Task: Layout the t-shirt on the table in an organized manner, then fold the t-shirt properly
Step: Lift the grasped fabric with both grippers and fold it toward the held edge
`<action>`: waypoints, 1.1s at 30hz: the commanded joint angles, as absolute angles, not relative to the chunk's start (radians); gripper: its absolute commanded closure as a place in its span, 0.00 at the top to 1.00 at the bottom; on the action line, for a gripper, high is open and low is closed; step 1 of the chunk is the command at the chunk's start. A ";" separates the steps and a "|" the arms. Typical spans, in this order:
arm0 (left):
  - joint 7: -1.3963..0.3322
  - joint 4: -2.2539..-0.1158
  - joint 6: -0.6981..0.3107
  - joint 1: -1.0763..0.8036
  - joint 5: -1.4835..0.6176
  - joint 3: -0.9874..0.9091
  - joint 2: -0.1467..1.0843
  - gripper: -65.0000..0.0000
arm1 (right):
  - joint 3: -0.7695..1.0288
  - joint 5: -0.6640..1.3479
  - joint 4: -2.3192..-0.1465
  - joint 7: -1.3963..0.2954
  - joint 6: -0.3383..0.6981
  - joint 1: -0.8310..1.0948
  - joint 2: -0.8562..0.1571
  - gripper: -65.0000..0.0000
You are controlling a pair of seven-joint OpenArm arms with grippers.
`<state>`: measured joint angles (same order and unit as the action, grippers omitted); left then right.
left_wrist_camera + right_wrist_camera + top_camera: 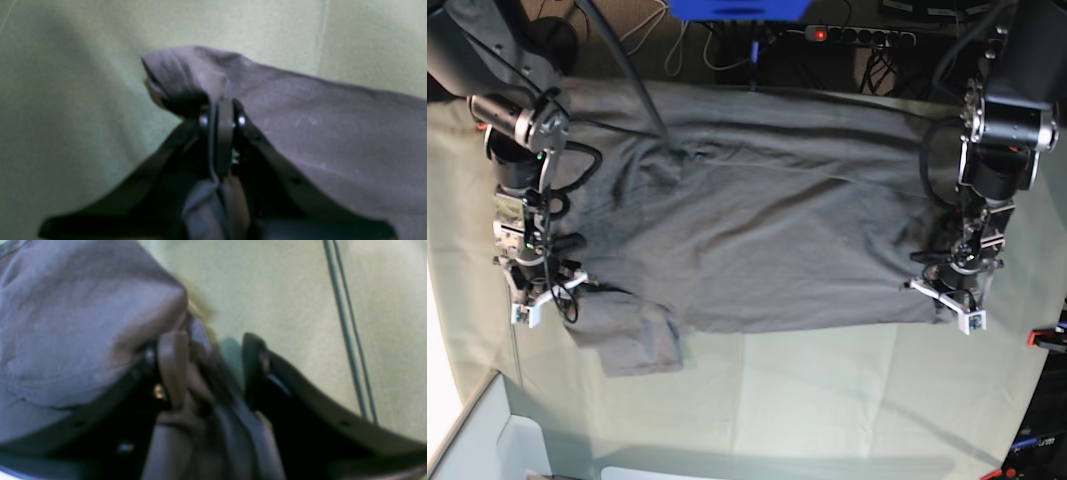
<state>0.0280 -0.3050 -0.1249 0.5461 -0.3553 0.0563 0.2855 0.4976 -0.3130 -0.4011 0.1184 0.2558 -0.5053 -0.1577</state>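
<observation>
Your left gripper (222,116) is clamped tight on the t-shirt's (767,240) corner. Your right gripper (213,350) stands part open astride a fold, down at the table (827,400) top.

T-shirt (767,240) spread on table (827,400), btwn both arms.
</observation>
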 commanded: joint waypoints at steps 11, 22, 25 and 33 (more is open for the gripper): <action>0.031 -0.318 -0.124 0.568 -0.354 0.059 0.277 0.00 | 0.507 -0.314 -0.585 0.025 0.366 -0.390 -0.156 0.00; 0.031 -0.329 -0.131 0.522 -0.361 0.051 0.280 0.00 | 0.507 -0.312 -1.110 0.030 0.449 -0.097 -0.050 0.00; 0.030 -0.387 -0.133 0.478 -0.363 0.050 0.311 0.00 | 0.507 -0.311 -1.176 0.033 0.449 -0.045 -0.045 0.00; -0.105 -0.699 -0.133 0.331 -0.363 0.008 0.364 0.00 | 0.542 -0.311 -1.202 0.033 0.453 0.004 -0.045 0.00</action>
<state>-0.1307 -0.6846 -0.1387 0.3126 -0.3622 0.0132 0.3481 0.5396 -0.3168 -1.1851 0.0109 0.4477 0.0078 -0.0338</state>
